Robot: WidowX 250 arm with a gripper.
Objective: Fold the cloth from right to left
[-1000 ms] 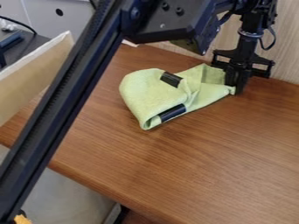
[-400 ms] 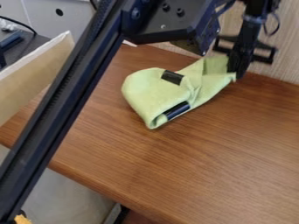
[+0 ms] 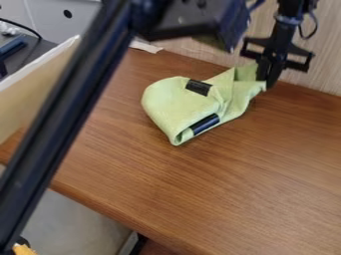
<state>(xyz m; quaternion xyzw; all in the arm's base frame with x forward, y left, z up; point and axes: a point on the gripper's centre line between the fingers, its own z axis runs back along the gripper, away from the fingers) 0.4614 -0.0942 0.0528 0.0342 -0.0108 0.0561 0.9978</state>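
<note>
From the camera's slanted view over a brown wooden table [image 3: 220, 184], I see a light green cloth [image 3: 166, 102] lying bunched and partly folded near the table's back edge, with a black patch [image 3: 198, 87] on top and a dark band [image 3: 204, 123] along its near fold. The black robot arm [image 3: 63, 114] crosses the left side, and its gripper [image 3: 268, 80] hangs at the cloth's right end. The fingers are nearly together, apparently pinching that end, which rises toward them. The left part rests on the wood. I judge the fold to be in its carrying step, grip made but the right end not laid over. The next move calls for keeping the pinch, lifting a little, and bringing that end left across the rest before letting go; dragging it low could bunch the cloth further.
</note>
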